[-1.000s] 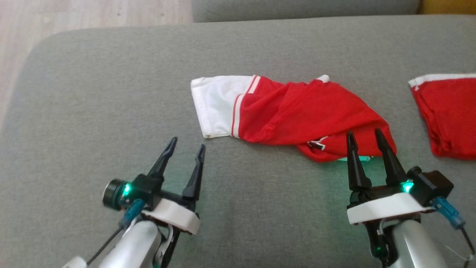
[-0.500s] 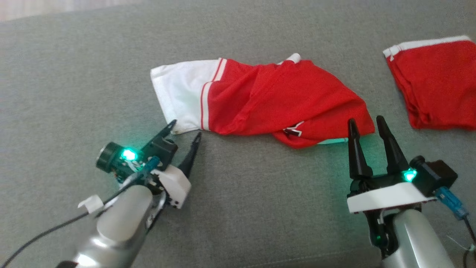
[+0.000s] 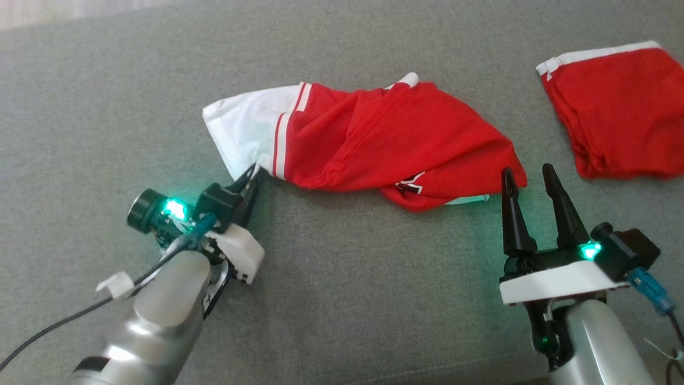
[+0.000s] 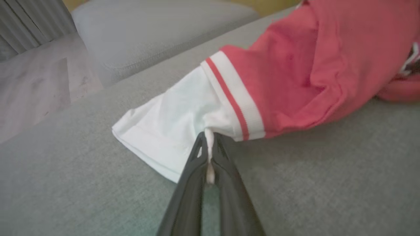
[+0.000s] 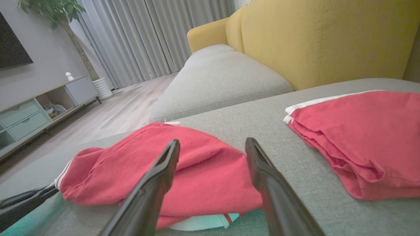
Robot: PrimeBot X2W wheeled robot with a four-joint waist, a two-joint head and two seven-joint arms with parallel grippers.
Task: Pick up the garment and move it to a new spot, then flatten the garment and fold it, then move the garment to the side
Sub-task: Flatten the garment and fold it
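The left pincer point(image 3: 253, 175) is clamped on the white hem of the garment point(image 3: 385, 144), crumpled on the grey cushion point(image 3: 347, 299), presumably to lift it; the right pincer point(image 3: 527, 170) hovers open beside its red end.

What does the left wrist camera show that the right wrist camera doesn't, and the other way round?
Left wrist view: a close look at the left gripper shut on a pinch of the white end of the shirt. Right wrist view: the open right gripper, a second red garment lying apart, and a yellow sofa back. Both: the red-and-white garment on the grey cushion.
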